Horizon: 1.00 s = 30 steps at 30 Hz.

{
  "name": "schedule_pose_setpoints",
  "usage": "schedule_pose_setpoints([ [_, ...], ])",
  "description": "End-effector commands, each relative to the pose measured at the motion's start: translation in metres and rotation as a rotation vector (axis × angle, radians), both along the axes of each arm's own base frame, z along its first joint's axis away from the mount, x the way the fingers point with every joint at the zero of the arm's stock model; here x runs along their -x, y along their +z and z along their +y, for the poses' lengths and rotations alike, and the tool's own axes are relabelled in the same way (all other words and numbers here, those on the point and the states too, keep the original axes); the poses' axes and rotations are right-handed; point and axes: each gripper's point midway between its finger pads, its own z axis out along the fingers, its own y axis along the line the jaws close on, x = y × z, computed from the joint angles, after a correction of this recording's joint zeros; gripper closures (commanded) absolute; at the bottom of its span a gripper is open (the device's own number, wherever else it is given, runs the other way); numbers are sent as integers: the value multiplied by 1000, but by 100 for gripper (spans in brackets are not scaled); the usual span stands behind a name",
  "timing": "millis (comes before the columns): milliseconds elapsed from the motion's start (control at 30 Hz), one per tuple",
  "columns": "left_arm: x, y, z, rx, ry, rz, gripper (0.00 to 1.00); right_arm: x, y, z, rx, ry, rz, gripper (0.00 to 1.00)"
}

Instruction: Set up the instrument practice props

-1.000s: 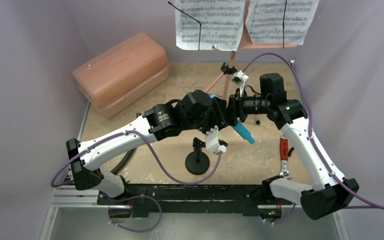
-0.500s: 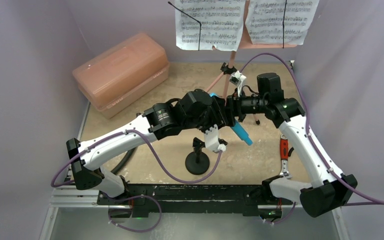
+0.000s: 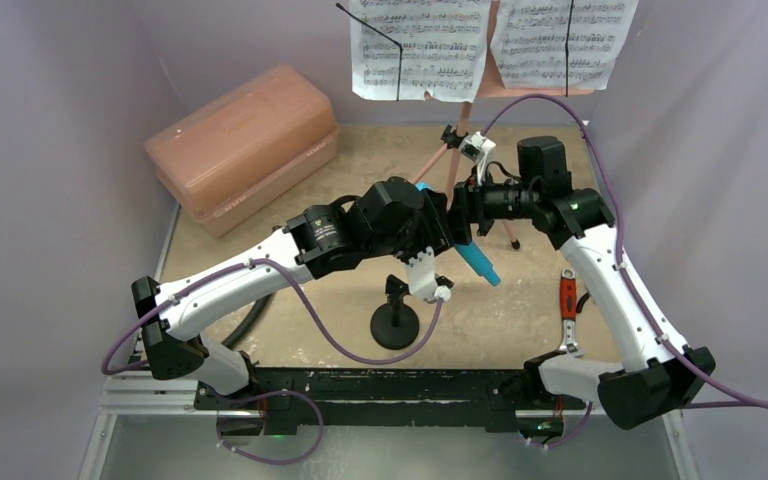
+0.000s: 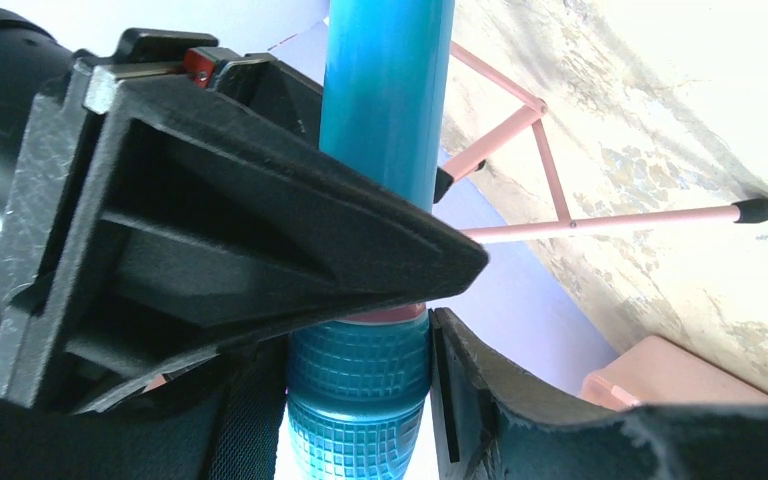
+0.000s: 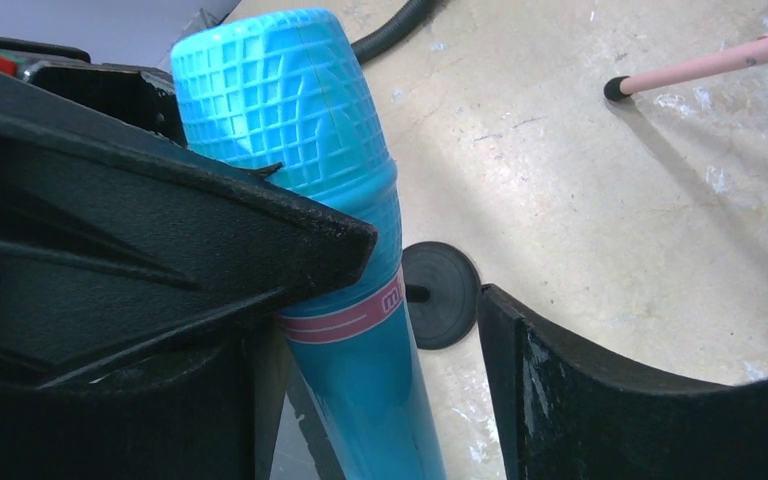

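Only one piece of writing can be read. The cyan toy microphone [image 5: 360,400], between the fingers of the right gripper [image 5: 430,270], carries a pink band [image 5: 340,322] just under its grid head. On this band stands a white letter "m"; the letters after it turn out of sight. The sheet-music pages [image 3: 420,45], far beyond the gripper, show only printed notes, too small to read.

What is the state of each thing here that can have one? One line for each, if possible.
music stand: upright, legs spread.
sheet-music pages: both up on the music stand.
microphone: in the air, gripped.
left gripper: jaws shut on the microphone.
right gripper: jaws open around the microphone.
mic stand: upright, holding nothing.
pink case: closed.
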Motion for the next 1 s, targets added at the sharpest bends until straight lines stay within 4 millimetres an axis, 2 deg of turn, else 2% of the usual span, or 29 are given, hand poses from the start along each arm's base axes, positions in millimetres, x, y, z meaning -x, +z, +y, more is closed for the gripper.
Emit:
schedule_pose_setpoints([
  [0,4,20,0,25,-19,-38,100,-1,22,4,-30,33,-55,30],
  [100,4,21,1,25,-16,-41,100,0,24,4,-38,37,-61,29],
  [200,3,25,1,34,-14,-44,100,2,21,4,-37,45,-54,32],
  [333,4,33,-1,68,-10,-45,100,1,19,6,-40,52,-41,48],
  [433,4,34,-2,74,-11,-43,100,2,20,8,-51,67,-38,51],
  [500,4,35,-2,79,-13,-42,100,2,21,9,-57,75,-44,61],
  [633,3,35,-3,83,-5,-40,100,-2,25,9,-61,65,-71,98],
  [700,3,36,-2,87,3,-43,100,-6,28,8,-59,46,-96,100],
  [733,2,37,0,97,11,-46,96,-8,30,7,-59,34,-117,100],
  [833,2,48,1,216,47,-38,61,-15,35,4,-57,-11,-174,100],
  [867,1,55,2,292,70,-30,53,-16,36,2,-56,-30,-193,100],
  [967,2,73,8,496,118,1,41,-18,40,-1,-83,-80,-228,100],
])
